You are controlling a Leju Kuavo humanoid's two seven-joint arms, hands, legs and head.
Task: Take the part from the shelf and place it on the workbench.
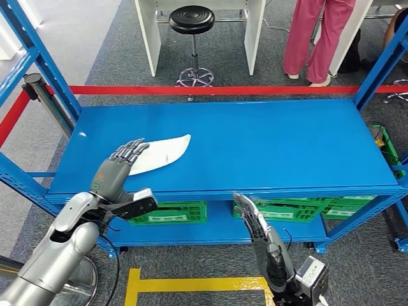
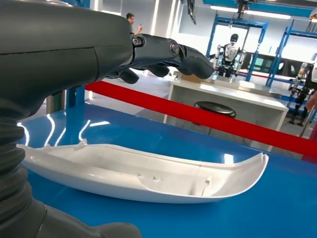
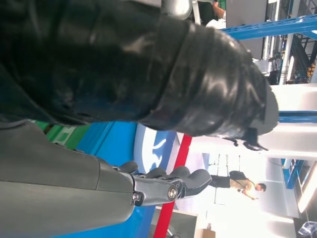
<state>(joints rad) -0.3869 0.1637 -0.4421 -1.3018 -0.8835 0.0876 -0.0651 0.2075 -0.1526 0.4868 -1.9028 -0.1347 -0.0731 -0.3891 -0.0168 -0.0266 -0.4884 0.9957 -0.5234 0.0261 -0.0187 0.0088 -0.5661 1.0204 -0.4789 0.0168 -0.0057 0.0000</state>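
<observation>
From the head view, a long white curved part [image 1: 161, 153] lies flat on the blue shelf top [image 1: 269, 146], toward its left side. The left hand [image 1: 118, 172] reaches over the near left end of the part, fingers [image 1: 129, 150] extended and spread above it; the hand grasps nothing. The right hand [image 1: 257, 226] hangs lower, in front of the shelf edge, fingers straight and apart, holding nothing. Green crates [image 1: 171, 212] sit on the lower shelf level. A red barrier tape [image 1: 217, 90] runs behind the shelf, with a black stool [image 1: 191, 20] and a white desk [image 1: 153, 32] beyond it. A person in pink trousers [image 1: 320, 38] stands at the back right. Yellow floor marking [image 1: 192, 285] lies in front of the shelf.

From the left wrist view, the part [image 2: 149, 173] rests hollow side up on the blue surface [image 2: 291, 208]. The dark fingers [image 2: 172, 54] of the left hand extend above it with a clear gap, not touching. The red tape [image 2: 209, 119], the stool [image 2: 215, 109] and a standing robot [image 2: 231, 52] appear behind.

From the right wrist view, the right hand's fingers [image 3: 176, 181] are extended, slightly curved, and hold nothing. A red tape [image 3: 174, 193] and a person [image 3: 242, 183] appear in the background.
</observation>
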